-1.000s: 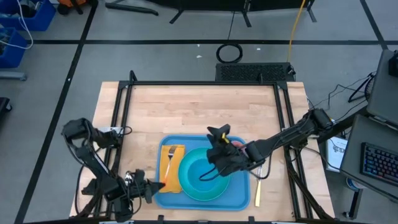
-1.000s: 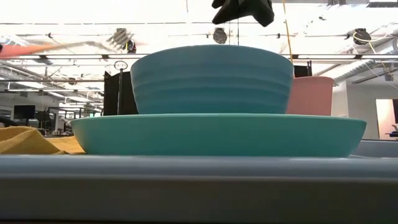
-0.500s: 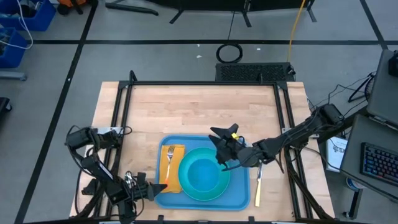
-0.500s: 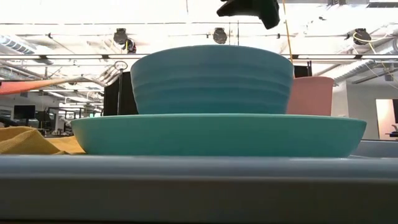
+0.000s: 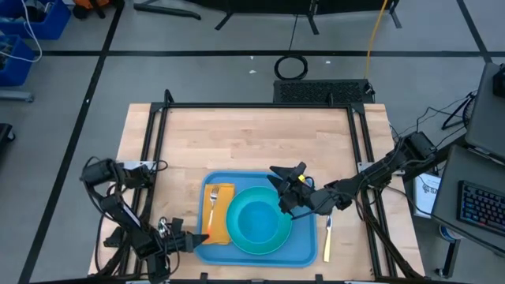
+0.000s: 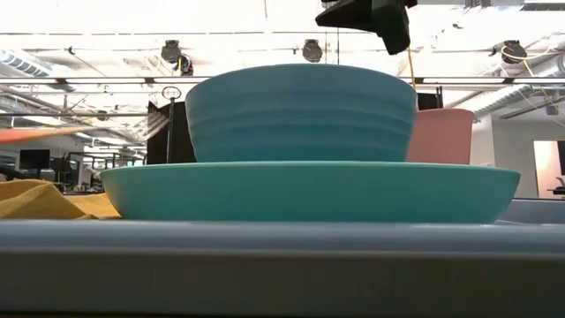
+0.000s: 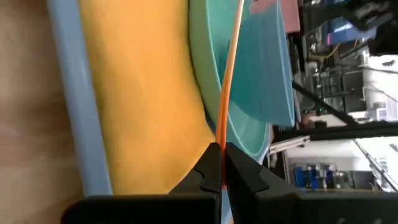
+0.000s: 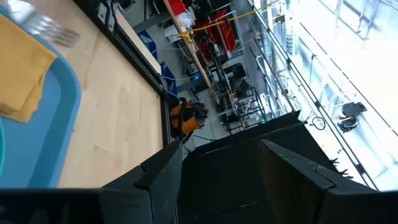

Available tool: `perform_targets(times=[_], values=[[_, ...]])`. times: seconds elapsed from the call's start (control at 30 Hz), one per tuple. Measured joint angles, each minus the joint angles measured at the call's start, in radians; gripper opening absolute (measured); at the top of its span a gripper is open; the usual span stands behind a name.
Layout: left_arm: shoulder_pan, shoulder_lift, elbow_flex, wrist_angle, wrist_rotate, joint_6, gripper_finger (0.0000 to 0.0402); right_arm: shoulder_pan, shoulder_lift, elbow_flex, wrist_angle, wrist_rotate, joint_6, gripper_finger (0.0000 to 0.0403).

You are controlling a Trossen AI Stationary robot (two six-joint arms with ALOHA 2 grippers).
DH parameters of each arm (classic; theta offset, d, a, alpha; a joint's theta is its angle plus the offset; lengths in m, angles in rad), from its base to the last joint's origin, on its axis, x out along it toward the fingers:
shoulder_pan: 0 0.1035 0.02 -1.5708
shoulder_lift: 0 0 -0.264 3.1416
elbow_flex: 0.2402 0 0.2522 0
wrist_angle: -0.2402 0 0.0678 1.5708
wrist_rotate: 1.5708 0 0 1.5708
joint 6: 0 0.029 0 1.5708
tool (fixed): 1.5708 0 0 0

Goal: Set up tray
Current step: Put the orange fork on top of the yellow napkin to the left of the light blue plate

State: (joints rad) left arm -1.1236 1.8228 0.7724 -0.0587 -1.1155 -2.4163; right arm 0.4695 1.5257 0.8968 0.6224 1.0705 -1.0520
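The blue tray lies at the table's near middle. On it are a yellow napkin and a turquoise plate with a blue bowl standing in it. A pink cup stands behind the bowl. My left gripper is at the tray's near left corner, shut on a thin orange-handled fork. My right gripper hangs open above the tray's far right corner, touching nothing. My left gripper pinches the orange utensil's near end between its two fingers. The fingers come level from the table's left and lie across the utensil. It sticks out sideways from them over the napkin toward the table's far side, held clear above the napkin.
A yellow-handled utensil lies on the wood just right of the tray. A black metal frame borders the table. Bare wood stretches from the tray to the far edge. A keyboard is off the table's right side.
My right gripper has moved slightly toward the table's right, staying open. The orange utensil in my left gripper has come down lower over the napkin.
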Motion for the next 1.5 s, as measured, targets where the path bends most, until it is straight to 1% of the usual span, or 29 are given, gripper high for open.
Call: perform_targets(times=[0.03,0.13,0.23,0.37,0.53,0.67,0.8,0.9,0.97,1.13,1.3,1.5], values=[[0.000,-0.005,-0.001,-0.007,-0.010,0.000,0.0004,0.003,0.000,0.000,0.002,0.001,-0.003,0.0201],[0.012,-0.029,0.000,-0.035,0.039,-0.006,0.0004,0.004,0.000,0.000,0.006,-0.001,-0.008,0.0201],[0.027,-0.028,0.002,-0.046,0.043,-0.006,0.0004,0.004,0.000,0.000,0.006,-0.001,-0.008,0.0201],[0.055,-0.028,0.003,-0.047,0.122,-0.010,0.0004,0.005,0.000,0.000,0.006,-0.001,-0.008,0.0201],[0.074,-0.032,0.007,-0.054,0.128,-0.022,0.0004,0.004,0.000,0.000,0.006,-0.001,-0.016,0.0201],[0.091,-0.045,0.018,-0.089,0.185,-0.022,0.0004,0.004,0.000,0.000,0.002,-0.001,-0.027,0.0201],[0.105,-0.102,0.023,-0.163,0.213,-0.020,0.0004,0.004,0.000,0.000,-0.005,0.002,-0.017,0.0201],[0.120,-0.148,0.028,-0.273,0.281,-0.020,0.0004,0.004,0.000,-0.004,-0.028,0.010,0.006,0.0201],[0.126,-0.170,0.031,-0.283,0.318,-0.021,0.0004,0.004,0.000,-0.020,-0.027,0.033,0.000,0.0201],[0.129,-0.164,0.031,-0.274,0.328,-0.022,0.0004,0.004,0.000,-0.048,0.030,0.084,-0.052,0.0201],[0.132,-0.135,0.031,-0.269,0.350,-0.021,0.0004,0.004,0.000,-0.066,0.138,0.130,-0.125,0.0201],[0.126,-0.133,0.030,-0.305,0.342,-0.018,0.0004,0.004,0.000,-0.066,0.175,0.134,-0.149,0.0201]])
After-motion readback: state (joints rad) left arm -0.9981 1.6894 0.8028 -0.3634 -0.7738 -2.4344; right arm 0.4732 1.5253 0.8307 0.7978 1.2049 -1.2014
